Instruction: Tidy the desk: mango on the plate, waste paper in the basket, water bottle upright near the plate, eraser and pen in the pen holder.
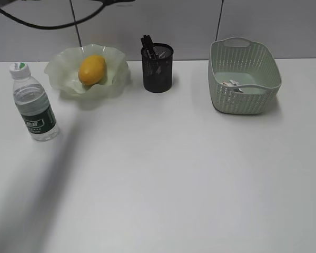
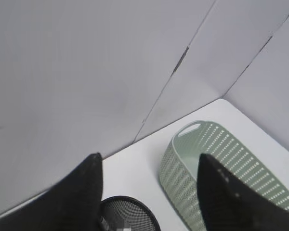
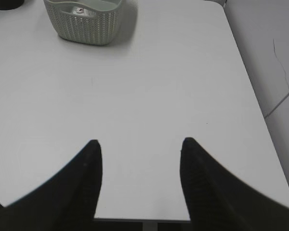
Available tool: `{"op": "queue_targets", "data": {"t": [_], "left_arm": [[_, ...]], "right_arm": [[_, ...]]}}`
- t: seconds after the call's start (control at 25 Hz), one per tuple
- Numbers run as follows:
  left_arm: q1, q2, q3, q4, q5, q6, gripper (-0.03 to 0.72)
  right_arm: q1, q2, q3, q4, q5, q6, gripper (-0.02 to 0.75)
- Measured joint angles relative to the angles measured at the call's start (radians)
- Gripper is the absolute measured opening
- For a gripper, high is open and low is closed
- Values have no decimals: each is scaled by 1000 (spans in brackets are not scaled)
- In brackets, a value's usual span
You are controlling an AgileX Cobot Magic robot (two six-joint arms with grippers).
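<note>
Mango (image 1: pixel 91 69) sits on plate (image 1: pixel 68 74); both grippers (image 2: pixel 149 166) (image 3: pixel 140 144) spread wide, seemingly holding nothing

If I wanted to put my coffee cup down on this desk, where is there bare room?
The whole front of the desk is bare, below the row of things. There are smaller bare gaps between the pen holder and the basket, and right of the water bottle. It is tightest at the back left, where the plate with the mango sits near the bottle.

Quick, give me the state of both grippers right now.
Left gripper: open, holding nothing, up above the pen holder and basket.
Right gripper: open, holding nothing, over the bare desk.
</note>
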Motion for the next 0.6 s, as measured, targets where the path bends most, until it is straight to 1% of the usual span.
{"op": "queue_targets", "data": {"t": [0.04, 0.12, 0.2, 0.28, 0.36, 0.44, 0.52, 0.6], "left_arm": [[6, -24, 0, 32, 15, -20, 465], [14, -71, 0, 149, 47, -70, 456], [16, -118, 0, 304, 79, -158, 452], [15, -167, 0, 492, 119, -275, 450], [15, -210, 0, 667, 161, -426, 449], [15, -249, -1, 855, 226, -536, 448], [15, -285, -1, 1000, 321, -630, 447], [17, -310, -1, 1098, 410, -687, 446]], "right_arm": [[0, 0, 0, 0, 0, 0, 422], [0, 0, 0, 0, 0, 0, 422], [0, 0, 0, 0, 0, 0, 422], [0, 0, 0, 0, 0, 1, 422], [0, 0, 0, 0, 0, 1, 422], [0, 0, 0, 0, 0, 1, 422], [0, 0, 0, 0, 0, 1, 422], [0, 0, 0, 0, 0, 1, 422]]}}
